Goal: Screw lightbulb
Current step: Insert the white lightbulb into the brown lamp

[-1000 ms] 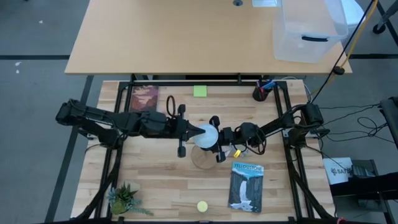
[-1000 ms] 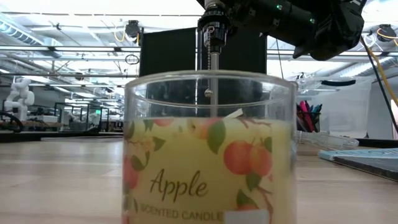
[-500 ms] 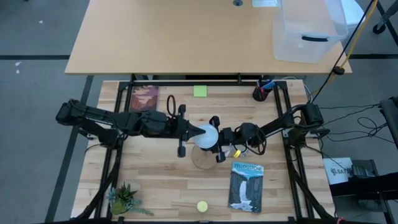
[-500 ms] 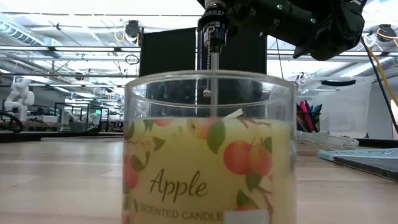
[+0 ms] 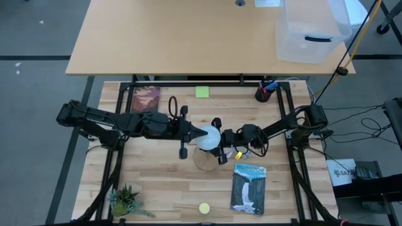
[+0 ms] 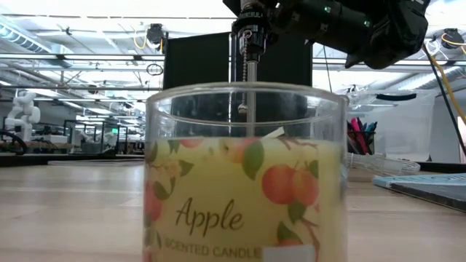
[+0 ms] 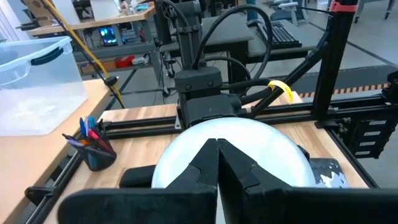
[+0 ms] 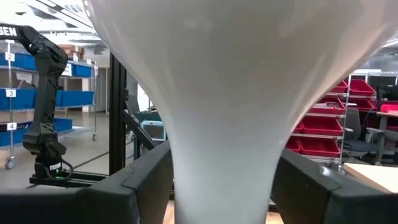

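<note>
The lightbulb [image 5: 210, 137], white and frosted, stands upright at mid-table with its globe up and its neck [image 8: 224, 180] down, over the round wooden base [image 5: 202, 160]. The socket is hidden under it. My left gripper [image 5: 198, 133] reaches in from the table's left, shut, with its tips at the globe [image 7: 261, 140]. My right gripper [image 5: 221, 143] comes from the right. It is open, and its two fingers [image 8: 146, 183] stand close on either side of the neck. In the low view the bulb is out of sight above the top of the picture. My left gripper lays its shut fingertips [image 7: 217, 158] against the upper left side of the bulb's globe [image 7: 186, 155]. It comes from the table's left, slanting slightly down. The bulb stays upright under the tips.
A candle jar [image 6: 244, 175] stands at the near edge, with a small plant [image 5: 125, 202] at the near left. One book [image 5: 249, 187] lies near right, another [image 5: 146, 99] far left. A green note [image 5: 201, 92] and a pen cup [image 5: 264, 94] sit at the far edge.
</note>
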